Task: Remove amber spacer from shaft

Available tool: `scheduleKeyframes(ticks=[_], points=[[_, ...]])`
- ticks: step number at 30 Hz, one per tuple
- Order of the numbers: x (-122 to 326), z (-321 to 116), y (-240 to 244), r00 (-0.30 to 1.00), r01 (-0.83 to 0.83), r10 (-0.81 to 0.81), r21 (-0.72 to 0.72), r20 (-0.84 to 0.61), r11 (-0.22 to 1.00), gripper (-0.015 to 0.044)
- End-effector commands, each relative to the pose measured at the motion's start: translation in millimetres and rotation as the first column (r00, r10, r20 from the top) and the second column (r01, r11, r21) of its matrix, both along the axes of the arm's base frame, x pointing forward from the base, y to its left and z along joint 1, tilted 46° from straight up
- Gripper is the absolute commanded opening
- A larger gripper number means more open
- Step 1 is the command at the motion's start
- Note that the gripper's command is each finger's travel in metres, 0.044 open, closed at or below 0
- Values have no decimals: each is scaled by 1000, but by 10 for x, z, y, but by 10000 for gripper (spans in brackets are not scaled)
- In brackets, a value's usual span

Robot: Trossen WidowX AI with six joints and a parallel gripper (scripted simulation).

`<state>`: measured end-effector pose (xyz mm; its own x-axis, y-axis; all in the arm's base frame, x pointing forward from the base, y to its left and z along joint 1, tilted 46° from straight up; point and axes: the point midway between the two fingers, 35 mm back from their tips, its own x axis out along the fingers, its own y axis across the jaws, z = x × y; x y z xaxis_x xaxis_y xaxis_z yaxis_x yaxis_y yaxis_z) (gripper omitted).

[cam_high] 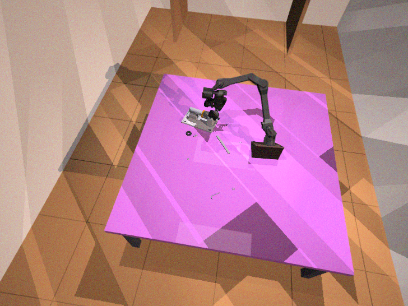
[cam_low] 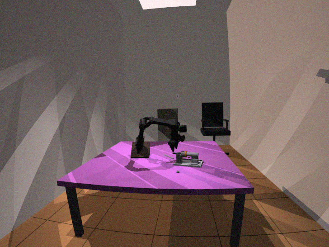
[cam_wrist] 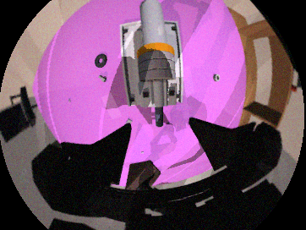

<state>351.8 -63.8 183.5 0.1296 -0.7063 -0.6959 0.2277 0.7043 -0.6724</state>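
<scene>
The amber spacer (cam_high: pixel 203 113) (cam_low: pixel 185 153) (cam_wrist: pixel 156 47) sits on the shaft line against the big light-grey housing (cam_low: pixel 192 154) (cam_wrist: pixel 152 23). Several grey spacers (cam_wrist: pixel 156 64) follow it, up to the smaller grey support block (cam_low: pixel 179 158) (cam_wrist: pixel 145 94). The shaft's dark end (cam_low: pixel 174 153) (cam_wrist: pixel 159 117) sticks out of that block toward the arm. My gripper (cam_low: pixel 173 151) (cam_wrist: pixel 161 123) is open and empty, pointing down above the dark end. In the wrist view the end shows between the fingertips. In the top view the arm partly hides the shaft end.
The fixture stands on a pale base plate (cam_high: pixel 197 125) (cam_low: pixel 185 164). A black ring (cam_high: pixel 188 134) (cam_wrist: pixel 101 61) and a small bolt (cam_high: pixel 196 135) (cam_wrist: pixel 103 78) lie beside it. A nut (cam_wrist: pixel 216 78) lies on its other side. A silver bar (cam_high: pixel 223 144) and an L-shaped key (cam_high: pixel 214 195) lie farther off.
</scene>
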Motion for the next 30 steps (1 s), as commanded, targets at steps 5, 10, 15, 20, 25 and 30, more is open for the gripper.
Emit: scheduleKeyframes(ticks=[5,10,15,20,25,30], points=[[-3,-1,-6,1000,3,-3,-5,0,1000,440],[-3,-1,-6,1000,3,-3,-5,0,1000,440],[4,-28,-33,1000,4,-4,-5,0,1000,440],[17,-83,-90,1000,4,-4,-5,0,1000,440],[28,-139,-149,1000,4,-4,-5,0,1000,440],[36,-194,-209,1000,4,-4,-5,0,1000,440]])
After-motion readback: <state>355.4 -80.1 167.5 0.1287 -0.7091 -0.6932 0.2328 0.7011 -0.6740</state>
